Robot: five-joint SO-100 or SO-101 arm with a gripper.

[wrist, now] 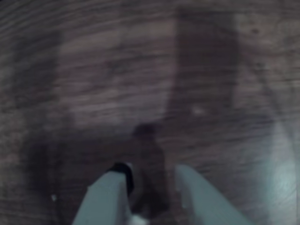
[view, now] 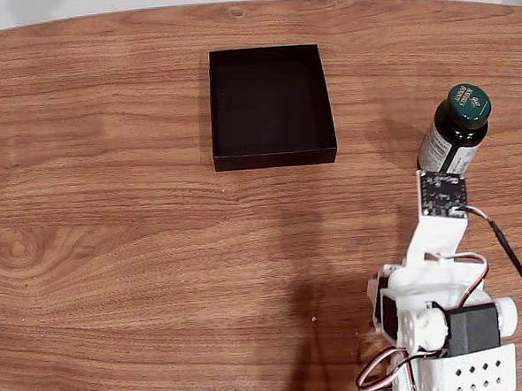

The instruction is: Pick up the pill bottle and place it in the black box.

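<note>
We saw the pill bottle (view: 453, 136) standing upright on the wooden table (view: 114, 258), well right of the black box (view: 271, 106) in the fixed view. Our gripper (wrist: 152, 185) held nothing, its fingers narrowly apart. Being glass, it looked rigid, slick and breakable; we judged the body below the cap (view: 468, 102) the best hold.

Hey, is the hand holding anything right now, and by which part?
No, it holds nothing. In the fixed view the pill bottle sits at the arm's tip, its base hidden; the blurred wrist view shows only a dark shadow between the hand's fingers.
</note>
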